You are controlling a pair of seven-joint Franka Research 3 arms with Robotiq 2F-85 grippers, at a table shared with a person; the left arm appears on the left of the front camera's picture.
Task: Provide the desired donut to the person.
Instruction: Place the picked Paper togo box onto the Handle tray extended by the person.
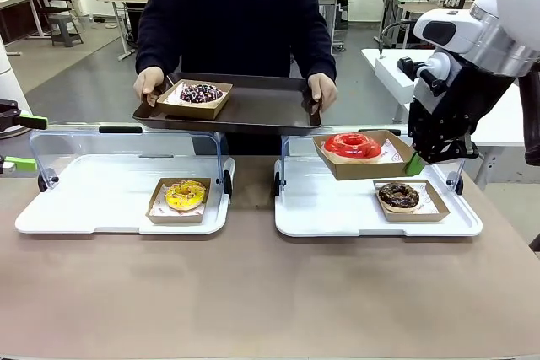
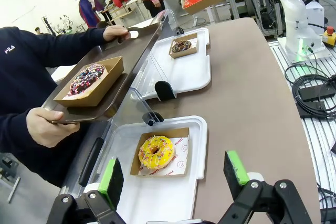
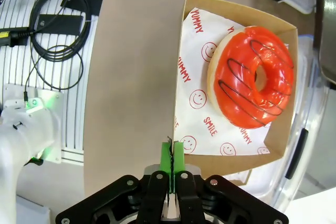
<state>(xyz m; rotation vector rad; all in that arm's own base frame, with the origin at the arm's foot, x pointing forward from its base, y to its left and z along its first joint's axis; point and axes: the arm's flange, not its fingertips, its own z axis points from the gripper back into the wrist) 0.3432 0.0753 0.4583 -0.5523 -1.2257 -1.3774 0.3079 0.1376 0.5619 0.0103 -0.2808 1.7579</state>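
Two fingers of the right gripper [image 3: 172,162] pinch the edge of a cardboard box [image 1: 361,158] holding the red donut [image 1: 353,145], lifted above the right white tray [image 1: 337,212]. Across the table, the person [image 1: 236,14] holds a dark tray [image 1: 253,107]. The left gripper [image 2: 176,174] stands open beside the left white tray.

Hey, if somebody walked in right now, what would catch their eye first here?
The red glazed donut in its cardboard box, held in the air above the right white tray by the right gripper, which pinches the box's edge. Across the table, the person holds out a dark tray carrying a chocolate sprinkled donut.
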